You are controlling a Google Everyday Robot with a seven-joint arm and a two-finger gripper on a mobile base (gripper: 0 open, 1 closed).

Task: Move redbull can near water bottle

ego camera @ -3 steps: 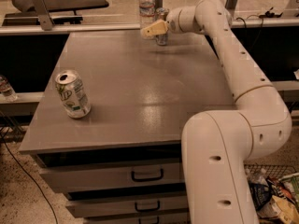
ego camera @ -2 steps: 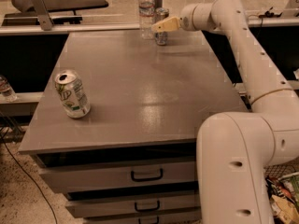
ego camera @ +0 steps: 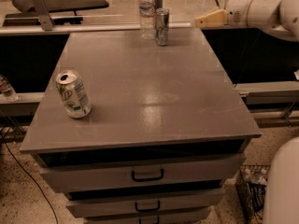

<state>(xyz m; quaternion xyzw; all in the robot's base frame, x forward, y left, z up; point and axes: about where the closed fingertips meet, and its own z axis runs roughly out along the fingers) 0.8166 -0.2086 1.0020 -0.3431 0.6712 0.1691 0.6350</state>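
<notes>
Redbull can (ego camera: 161,27) upright at far edge of surface (ego camera: 154,78), just right of water bottle (ego camera: 146,12); can't tell if they touch. Can is slim and silver with darker blue patches and a silver top, shorter than the bottle. Bottle clear, white cap, pale label band. Claw (ego camera: 205,20) is to the right of the can, level with it, apart from it, pointing left; spread open. Wider white can (ego camera: 73,94) with green print stands near front-left edge
</notes>
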